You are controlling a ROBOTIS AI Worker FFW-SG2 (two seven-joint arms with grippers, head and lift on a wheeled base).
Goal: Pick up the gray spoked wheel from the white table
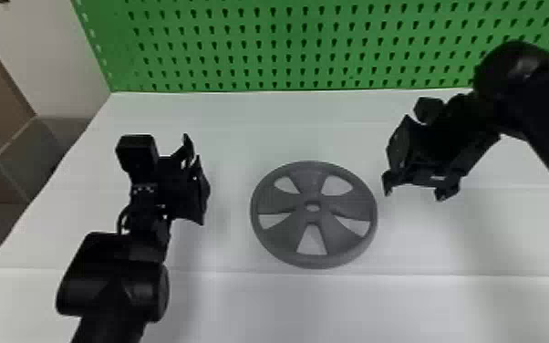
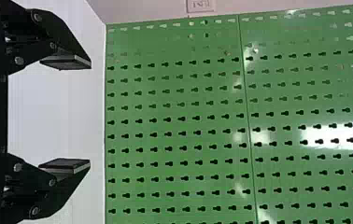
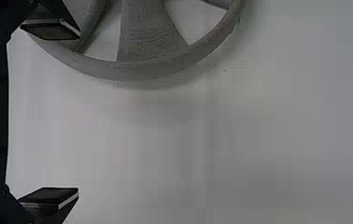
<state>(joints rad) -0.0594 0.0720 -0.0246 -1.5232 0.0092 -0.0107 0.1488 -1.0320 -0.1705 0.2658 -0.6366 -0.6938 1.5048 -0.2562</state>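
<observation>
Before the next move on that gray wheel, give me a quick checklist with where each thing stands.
1. Gray spoked wheel lying flat on the white table: ok.
2. Right gripper open: ok.
3. Wheel gripped: not ok, no gripper holds it.
4. Left gripper apart from the wheel: ok, off to its left.
5. Right gripper's height right for gripping the rim: not ok, still too high.

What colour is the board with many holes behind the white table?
The pegboard is green, seen best in the left wrist view.
</observation>
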